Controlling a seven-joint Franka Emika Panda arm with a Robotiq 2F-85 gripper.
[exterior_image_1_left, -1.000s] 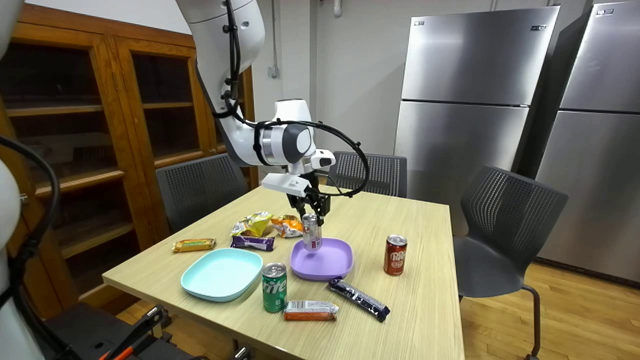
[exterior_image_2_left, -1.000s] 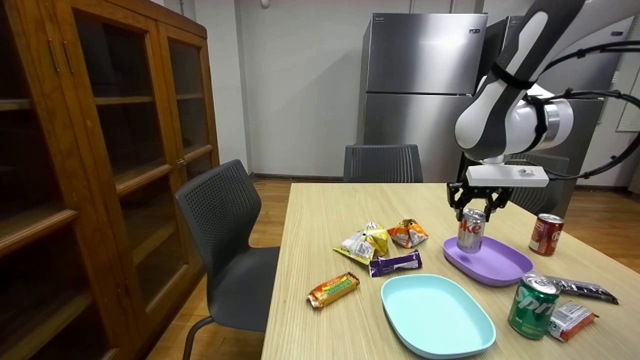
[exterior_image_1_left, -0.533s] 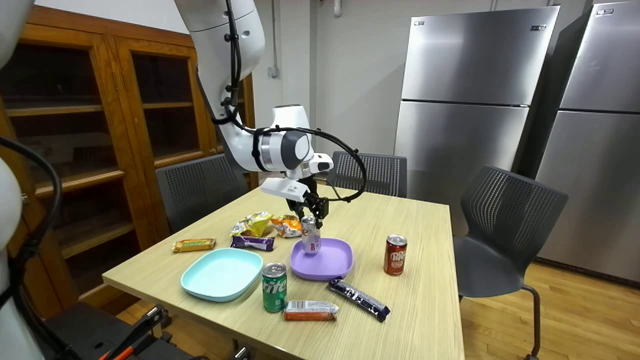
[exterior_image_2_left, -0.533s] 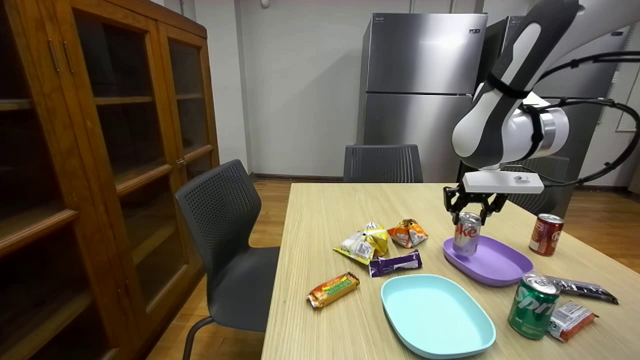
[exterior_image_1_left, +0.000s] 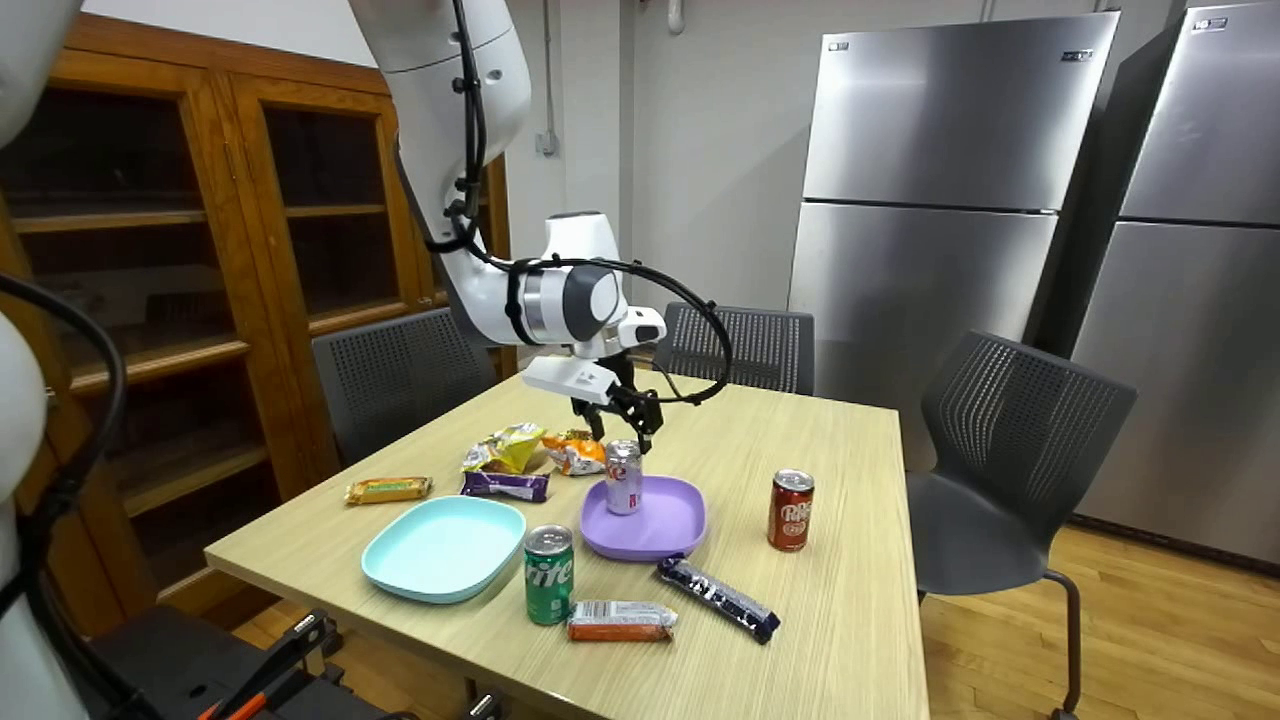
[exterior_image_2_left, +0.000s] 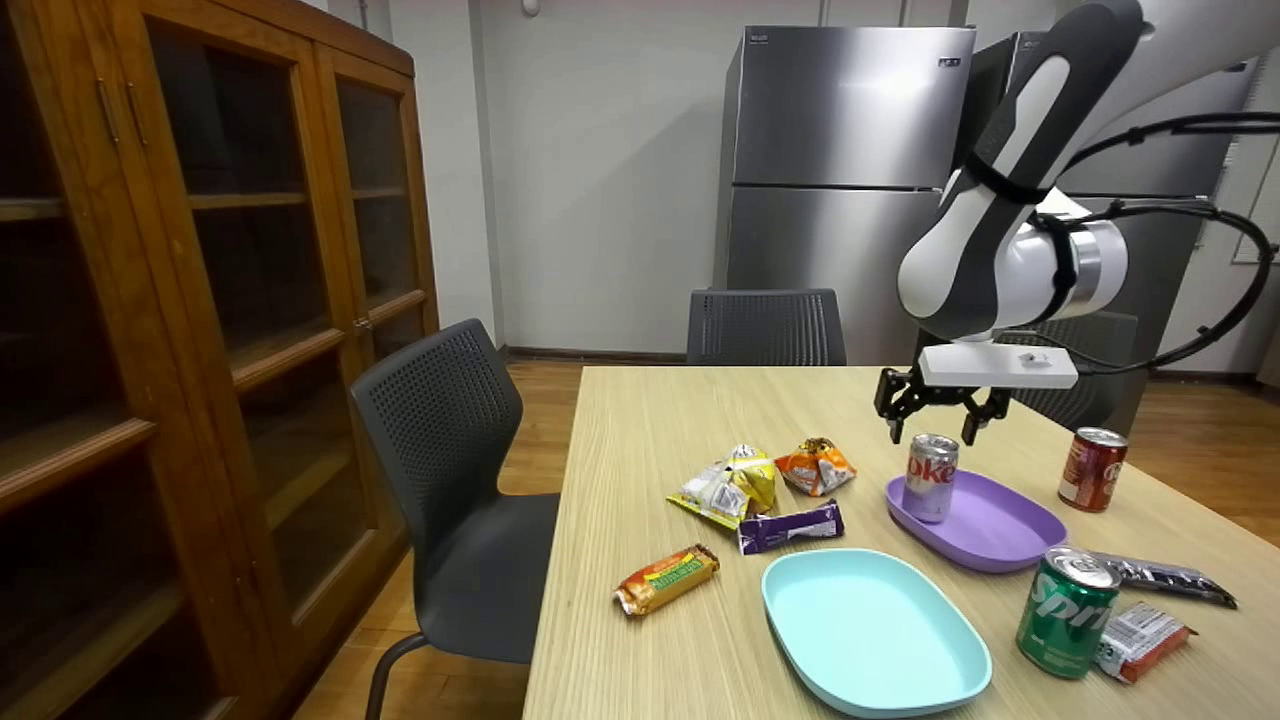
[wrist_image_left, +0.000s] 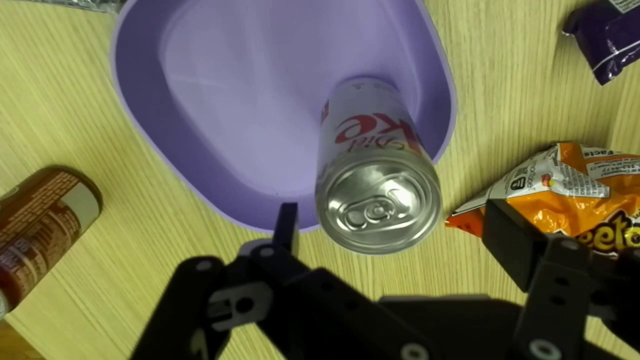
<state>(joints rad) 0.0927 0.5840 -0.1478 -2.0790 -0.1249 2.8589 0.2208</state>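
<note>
Standing leftmost in an exterior view, a wooden cabinet (exterior_image_2_left: 245, 365) is rising behind a dark chair (exterior_image_2_left: 440, 420) beside the counter (exterior_image_2_left: 645, 420). Near its edge we are seeing a golden wrapped bar (exterior_image_2_left: 667, 579), then a yellow snack bag (exterior_image_2_left: 737, 487) and a purple wrapped bar (exterior_image_2_left: 792, 528) lying close together, an orange snack bag (exterior_image_2_left: 816, 467) resting just beside them. A turquoise plate (exterior_image_2_left: 876, 635) is sitting nearer us. Next we are finding the Diet Coke can (exterior_image_2_left: 931, 480), which is standing upright in the purple plate (exterior_image_2_left: 1000, 525), near its rim. Over it our hand (exterior_image_2_left: 932, 432) is hovering, spread wide, and the wrist view is showing a gap on either side of the can's top. Farther right, a green Sprite can (exterior_image_2_left: 1068, 612) is standing beside a red-and-white wrapped bar (exterior_image_2_left: 1143, 642), a red can (exterior_image_2_left: 1093, 470) is standing apart from the purple plate, and a dark wrapped bar (exterior_image_2_left: 1165, 578) is lying just beside it.
</note>
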